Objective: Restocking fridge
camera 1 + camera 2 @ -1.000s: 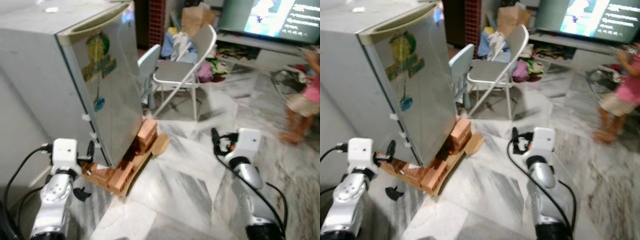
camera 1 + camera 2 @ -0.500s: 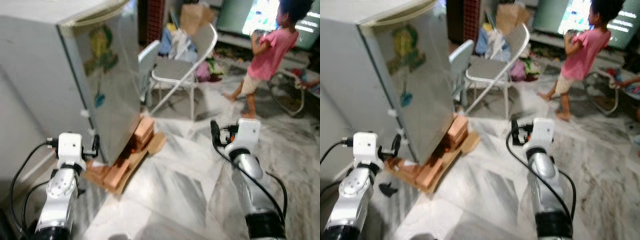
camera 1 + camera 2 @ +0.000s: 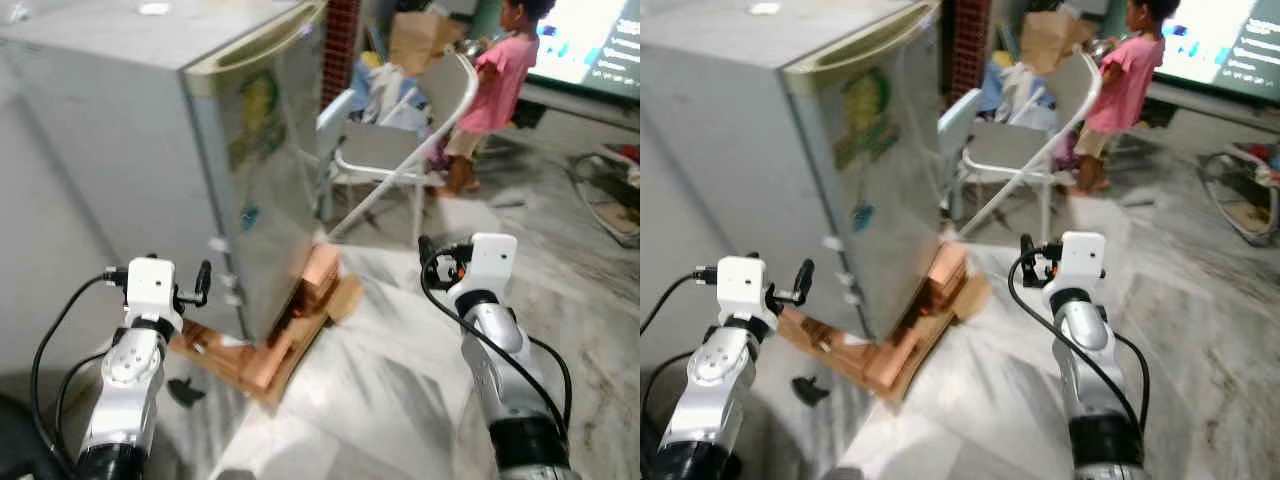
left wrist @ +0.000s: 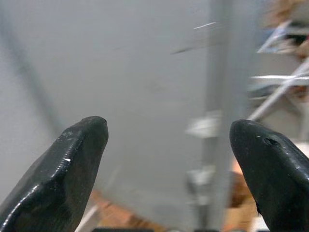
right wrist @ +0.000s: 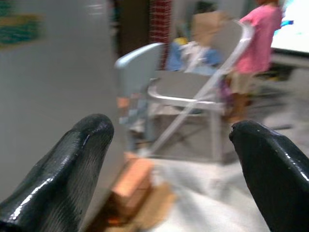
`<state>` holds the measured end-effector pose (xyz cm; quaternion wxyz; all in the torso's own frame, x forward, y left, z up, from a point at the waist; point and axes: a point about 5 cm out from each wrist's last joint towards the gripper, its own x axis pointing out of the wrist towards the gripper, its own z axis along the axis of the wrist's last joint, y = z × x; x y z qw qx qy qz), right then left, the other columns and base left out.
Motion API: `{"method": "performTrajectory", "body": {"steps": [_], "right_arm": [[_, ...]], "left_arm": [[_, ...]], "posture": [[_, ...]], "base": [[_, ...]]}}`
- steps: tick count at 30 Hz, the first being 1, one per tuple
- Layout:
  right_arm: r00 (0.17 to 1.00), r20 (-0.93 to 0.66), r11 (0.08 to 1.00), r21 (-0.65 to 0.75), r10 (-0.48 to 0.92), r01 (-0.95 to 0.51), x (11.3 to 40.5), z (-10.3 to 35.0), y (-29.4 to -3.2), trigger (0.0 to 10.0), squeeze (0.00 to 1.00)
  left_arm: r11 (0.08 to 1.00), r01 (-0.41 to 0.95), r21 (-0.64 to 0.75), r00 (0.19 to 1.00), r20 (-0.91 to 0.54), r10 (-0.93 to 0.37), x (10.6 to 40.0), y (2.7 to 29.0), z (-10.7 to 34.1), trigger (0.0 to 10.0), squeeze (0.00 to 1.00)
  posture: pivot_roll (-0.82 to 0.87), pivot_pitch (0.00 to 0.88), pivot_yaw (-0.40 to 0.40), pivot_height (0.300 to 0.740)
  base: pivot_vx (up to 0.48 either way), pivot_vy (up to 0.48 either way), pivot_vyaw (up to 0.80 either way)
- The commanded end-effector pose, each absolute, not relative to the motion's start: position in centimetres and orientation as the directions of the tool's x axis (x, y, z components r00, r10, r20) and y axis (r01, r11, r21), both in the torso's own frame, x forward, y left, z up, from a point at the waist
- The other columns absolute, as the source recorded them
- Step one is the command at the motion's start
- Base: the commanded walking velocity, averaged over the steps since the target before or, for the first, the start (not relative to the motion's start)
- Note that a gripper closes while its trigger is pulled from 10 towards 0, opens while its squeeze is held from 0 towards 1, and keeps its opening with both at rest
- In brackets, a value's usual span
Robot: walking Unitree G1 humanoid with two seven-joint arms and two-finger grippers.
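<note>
In front of the chest, both arms raised, nothing carried. Left gripper spread wide and empty, 2 black fingers framing the grey side of the fridge. Right gripper likewise wide apart and empty, aimed past the fridge front toward a folding chair and a child in a pink top standing beyond it.

Further out: fridge on the left, door closed, stickers on its face, cabinet resting on a stack of bricks and a flat board. Left arm close beside the fridge's front corner, not touching by the look of it. Marble floor ahead, a screen lit at the far right. No groceries visible anywhere near the grippers.

Step in hand, as a guess: approach to the fridge, with 0 items picked up and the door not yet opened. Next move probably calls for squaring up to the door, finding its top lip or edge, and hooking 1 gripper there to pull. Worth minding: the brick footing, perhaps unsteady under a hard tug, and the child nearby.
</note>
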<state>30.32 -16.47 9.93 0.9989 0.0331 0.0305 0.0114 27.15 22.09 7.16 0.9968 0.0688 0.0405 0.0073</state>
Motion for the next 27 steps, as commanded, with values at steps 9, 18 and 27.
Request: {"method": "performTrajectory", "body": {"steps": [9, 18, 27], "right_arm": [[0.999, -0.054, 0.999, 0.039, 0.004, -0.002, 30.45, 10.11, -17.03, 10.0, 0.00], [0.998, -0.063, 0.999, 0.036, 0.008, -0.006, 30.45, 10.08, -17.16, 10.0, 0.00], [0.998, -0.065, 0.999, 0.032, 0.019, -0.017, 30.33, 10.10, -17.04, 10.0, 0.00]], "left_arm": [[0.990, 0.005, 0.144, 0.998, -0.064, 0.004, 27.22, 21.63, 7.57, 10.0, 0.00], [0.992, 0.024, 0.121, 0.997, -0.076, -0.015, 27.06, 21.41, 7.50, 10.0, 0.00], [0.993, 0.029, 0.114, 0.997, -0.081, -0.020, 26.86, 21.06, 7.31, 10.0, 0.00]], "posture": [[0.12, 0.000, -0.057, 0.740], [0.12, 0.000, -0.065, 0.740], [0.12, 0.002, -0.072, 0.740]], "base": [[0.109, 0.117, -0.41], [0.000, 0.000, -0.76], [0.000, 0.000, -0.52]]}}
